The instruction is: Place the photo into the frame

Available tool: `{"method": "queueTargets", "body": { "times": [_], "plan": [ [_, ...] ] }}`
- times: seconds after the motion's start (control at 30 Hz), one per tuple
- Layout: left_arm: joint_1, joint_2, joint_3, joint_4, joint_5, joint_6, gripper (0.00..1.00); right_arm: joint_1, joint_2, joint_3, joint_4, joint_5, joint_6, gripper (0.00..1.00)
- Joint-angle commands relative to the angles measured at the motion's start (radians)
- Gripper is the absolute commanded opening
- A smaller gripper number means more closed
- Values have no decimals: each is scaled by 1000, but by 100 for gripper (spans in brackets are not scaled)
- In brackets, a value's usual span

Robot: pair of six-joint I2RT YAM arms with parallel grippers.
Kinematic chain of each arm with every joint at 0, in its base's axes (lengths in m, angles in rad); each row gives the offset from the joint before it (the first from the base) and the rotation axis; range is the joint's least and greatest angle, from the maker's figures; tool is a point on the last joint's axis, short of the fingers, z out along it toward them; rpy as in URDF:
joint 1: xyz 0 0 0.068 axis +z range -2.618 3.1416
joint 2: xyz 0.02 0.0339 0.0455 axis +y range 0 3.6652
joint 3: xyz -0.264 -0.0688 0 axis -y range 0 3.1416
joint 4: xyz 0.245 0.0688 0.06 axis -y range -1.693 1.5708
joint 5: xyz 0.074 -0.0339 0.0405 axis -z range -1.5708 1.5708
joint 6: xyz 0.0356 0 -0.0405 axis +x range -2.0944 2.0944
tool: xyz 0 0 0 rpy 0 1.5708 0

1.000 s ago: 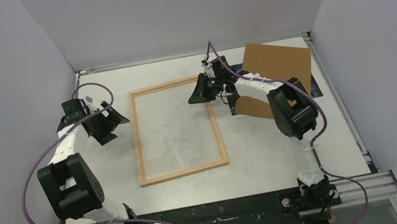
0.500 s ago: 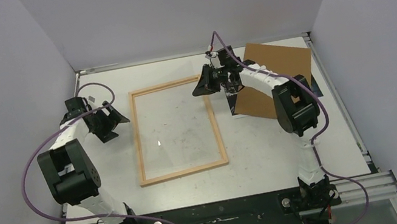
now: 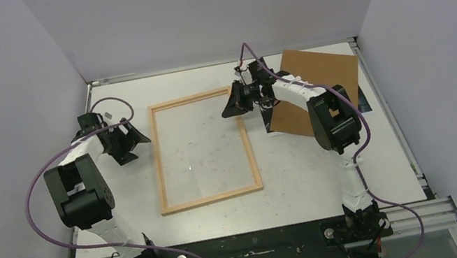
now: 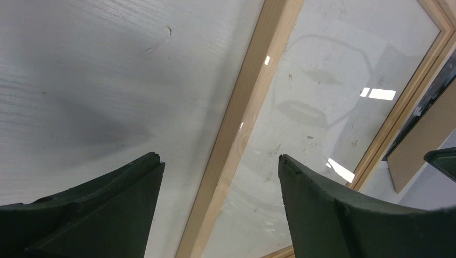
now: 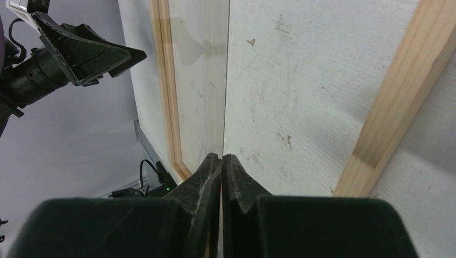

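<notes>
The photo (image 3: 364, 103), a thin, bendy, slippery print best pinched by its border, lies mostly hidden under the brown backing board (image 3: 320, 81), right of the frame (image 3: 158, 162). Left fingers (image 4: 107, 209) hover wide open, empty, beside the frame; right fingers (image 5: 204, 177), reaching low, look closed on a clear pane's (image 4: 333, 70) edge

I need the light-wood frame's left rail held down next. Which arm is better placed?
Left. The left gripper, open, hangs just left of the thin light-wood frame's left rail; the right gripper is shut on a clear sheet's edge at the far corner.
</notes>
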State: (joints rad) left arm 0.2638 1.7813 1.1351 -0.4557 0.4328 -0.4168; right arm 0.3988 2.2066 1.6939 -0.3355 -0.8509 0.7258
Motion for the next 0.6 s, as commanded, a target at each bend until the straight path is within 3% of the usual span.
{"method": "queueTargets", "body": {
  "times": [0.0, 0.27, 0.57],
  "plan": [
    [-1, 13, 44, 48, 30, 18, 77, -6, 1, 66, -26, -24, -18, 0],
    [-17, 35, 45, 50, 31, 27, 75, -12, -4, 40, 9, -16, -2, 0],
    [-23, 73, 45, 65, 51, 6, 61, -19, -17, 17, 7, -6, -8, 0]
  ]
}}
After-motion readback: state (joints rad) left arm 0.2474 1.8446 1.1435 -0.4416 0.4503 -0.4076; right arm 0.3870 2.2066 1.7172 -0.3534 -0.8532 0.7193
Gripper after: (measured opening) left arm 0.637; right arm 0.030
